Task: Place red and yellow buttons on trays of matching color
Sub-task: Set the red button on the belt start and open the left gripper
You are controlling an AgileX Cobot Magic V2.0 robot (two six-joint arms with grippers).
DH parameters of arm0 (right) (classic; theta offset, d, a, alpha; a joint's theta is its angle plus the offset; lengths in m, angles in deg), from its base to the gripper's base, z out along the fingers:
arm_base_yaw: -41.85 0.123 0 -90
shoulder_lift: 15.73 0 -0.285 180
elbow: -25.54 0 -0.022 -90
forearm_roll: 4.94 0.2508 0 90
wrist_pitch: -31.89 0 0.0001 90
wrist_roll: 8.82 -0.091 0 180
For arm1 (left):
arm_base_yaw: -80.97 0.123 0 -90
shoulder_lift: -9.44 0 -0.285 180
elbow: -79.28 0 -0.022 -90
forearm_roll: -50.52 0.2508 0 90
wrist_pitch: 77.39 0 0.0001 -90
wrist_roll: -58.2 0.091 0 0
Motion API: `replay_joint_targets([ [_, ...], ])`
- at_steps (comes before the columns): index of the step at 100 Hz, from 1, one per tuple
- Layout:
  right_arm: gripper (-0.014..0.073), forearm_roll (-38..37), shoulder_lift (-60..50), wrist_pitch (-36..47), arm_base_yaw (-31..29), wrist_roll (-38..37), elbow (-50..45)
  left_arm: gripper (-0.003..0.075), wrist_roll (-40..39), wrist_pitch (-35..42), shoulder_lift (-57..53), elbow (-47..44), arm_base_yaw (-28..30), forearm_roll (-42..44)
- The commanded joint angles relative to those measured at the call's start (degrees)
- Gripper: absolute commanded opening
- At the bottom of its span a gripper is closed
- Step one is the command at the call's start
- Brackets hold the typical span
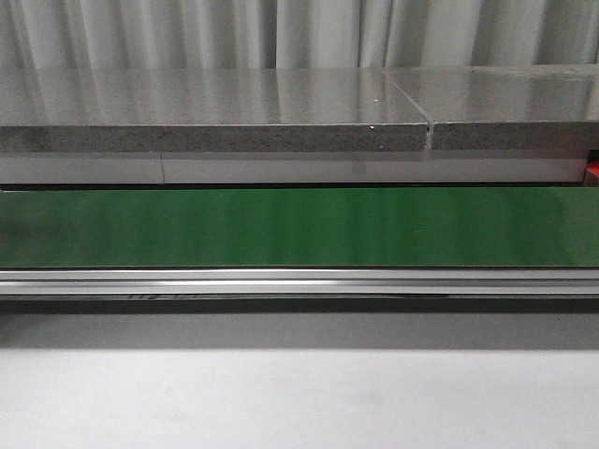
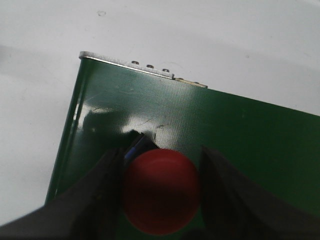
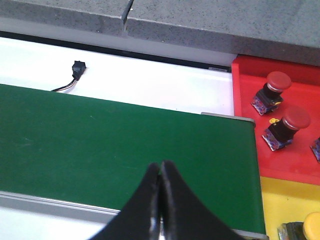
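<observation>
A red button sits between the dark fingers of my left gripper, which is shut on its domed cap above the end of the green belt. My right gripper is shut with nothing in it and hangs over the belt near its other end. Beside that end lies the red tray with two red buttons and part of a third at the frame edge. The yellow tray adjoins it and holds a yellow button. Neither gripper shows in the front view.
A grey stone slab runs behind the green belt, and a metal rail runs along its front. A small black part with a cable lies on the white surface behind the belt. White table surrounds the belt's end.
</observation>
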Motion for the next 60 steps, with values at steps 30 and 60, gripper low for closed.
replay_joint_targets([
  [30,-0.0068,0.38,-0.38,4.21,0.0,0.68,1.55,0.0187,0.97,1.54,1.79,0.17,-0.44,-1.14],
  [60,-0.0068,0.38,-0.38,4.21,0.0,0.68,1.55,0.0704,5.02,1.66,1.5,1.02,-0.44,-4.68],
])
